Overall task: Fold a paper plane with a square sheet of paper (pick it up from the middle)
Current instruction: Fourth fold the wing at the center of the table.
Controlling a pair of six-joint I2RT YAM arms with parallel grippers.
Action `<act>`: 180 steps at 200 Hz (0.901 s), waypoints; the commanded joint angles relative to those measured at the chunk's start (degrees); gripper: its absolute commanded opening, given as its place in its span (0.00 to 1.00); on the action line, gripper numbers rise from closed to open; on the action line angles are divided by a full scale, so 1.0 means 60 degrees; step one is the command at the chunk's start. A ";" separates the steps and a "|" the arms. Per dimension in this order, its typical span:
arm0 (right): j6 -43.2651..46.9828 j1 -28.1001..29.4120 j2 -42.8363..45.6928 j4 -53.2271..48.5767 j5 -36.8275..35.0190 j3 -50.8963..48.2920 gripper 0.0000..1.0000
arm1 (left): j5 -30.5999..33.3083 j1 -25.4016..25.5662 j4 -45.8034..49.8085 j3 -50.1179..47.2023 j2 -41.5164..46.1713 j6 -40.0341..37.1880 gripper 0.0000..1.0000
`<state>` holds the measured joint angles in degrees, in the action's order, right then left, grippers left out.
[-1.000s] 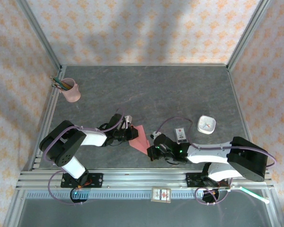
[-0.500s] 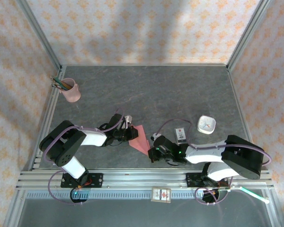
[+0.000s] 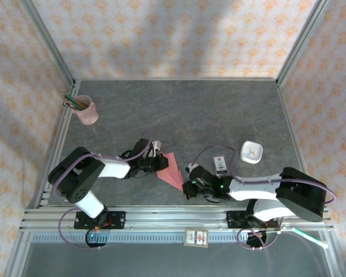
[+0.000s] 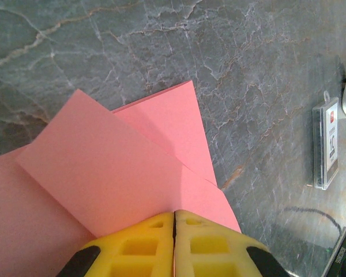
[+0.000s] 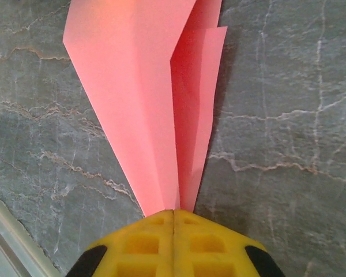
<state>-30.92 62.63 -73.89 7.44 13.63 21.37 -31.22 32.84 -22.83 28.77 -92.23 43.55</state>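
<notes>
Pinching a folded pink paper (image 3: 172, 171) at both ends, near the front of the bench (image 3: 190, 109).

Gripped at the broad, layered end by the left claw (image 4: 174, 214), closed tight on the sheet, with overlapping flaps fanning out beyond the tips. Gripped at the narrow pointed end by the right claw (image 5: 173, 212), likewise closed on it, with a long crease running up from the point and one flap slightly raised. Stretched between the two arms, low at the bench surface; cannot tell whether resting on it or lifted just clear. To the right, a small clear box (image 3: 221, 165) and a white dish (image 3: 252, 152); at the far left, a pink pencil cup (image 3: 87, 111).
</notes>
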 commanded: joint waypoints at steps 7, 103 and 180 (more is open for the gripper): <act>0.0230 0.0007 0.0498 -0.0860 -0.0249 0.0495 0.04 | 0.0384 -0.0097 0.0789 -0.0064 -0.0104 -0.0211 0.11; 0.0225 0.0012 -0.0226 -0.0724 -0.0129 0.1088 0.04 | 0.0377 -0.0097 0.0850 -0.0040 -0.0069 -0.0212 0.11; 0.0360 -0.0091 0.0981 -0.1247 -0.0269 0.1086 0.15 | 0.0370 -0.0097 0.0773 -0.0094 -0.0151 -0.0227 0.12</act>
<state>-30.09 61.34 -68.88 -0.58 10.76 26.28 -31.20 32.84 -22.74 28.82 -92.23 43.42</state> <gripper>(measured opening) 0.150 0.114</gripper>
